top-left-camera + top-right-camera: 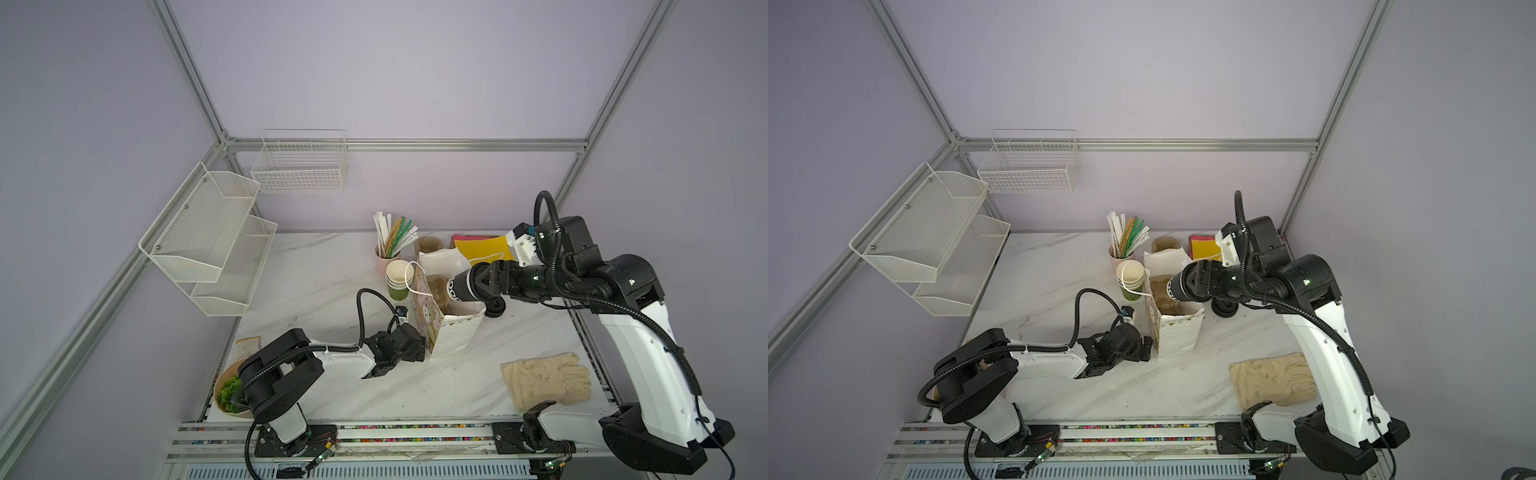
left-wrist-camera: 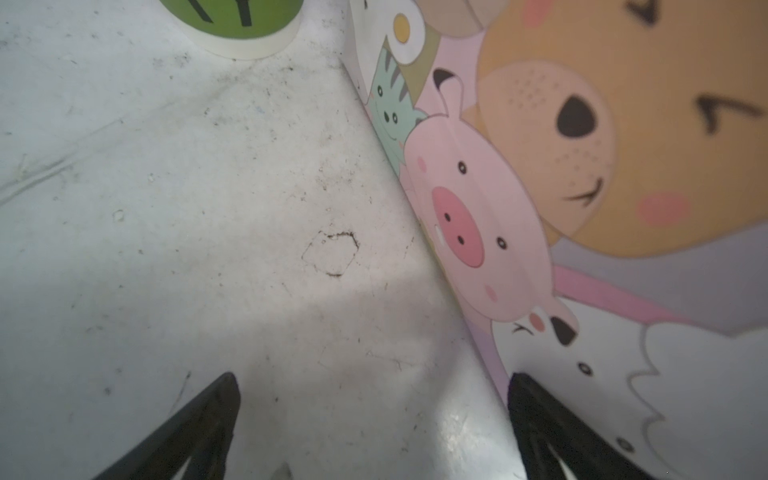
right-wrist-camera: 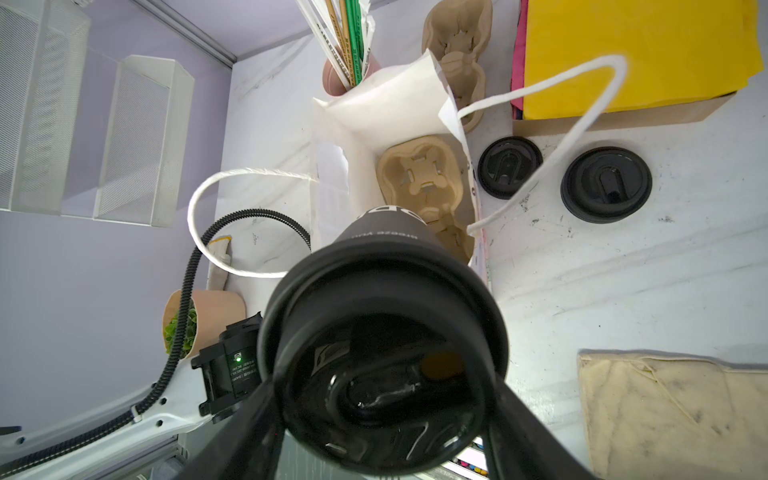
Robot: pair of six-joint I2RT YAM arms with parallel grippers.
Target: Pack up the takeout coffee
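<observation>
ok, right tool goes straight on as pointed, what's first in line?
The right tool points into the gift bag; its black lidded cup would likely meet the cardboard carrier inside first. Depth unclear.

R hand [image 1: 1185, 286] holds black cup [image 1: 1173, 289] over open bag [image 1: 1177, 337] w/ carrier [image 1: 1160, 302].

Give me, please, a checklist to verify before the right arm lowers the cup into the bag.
1. Right gripper closed on the black cup: ok.
2. Lid seated on the cup: ok.
3. Paper bag mouth open: ok.
4. Cup carrier inside the bag, pocket free: ok.
5. Cup upright: not ok, it is tilted, base toward the bag.
6. Left gripper steadying the bag: cannot tell; it is open beside the bag's printed side.
</observation>
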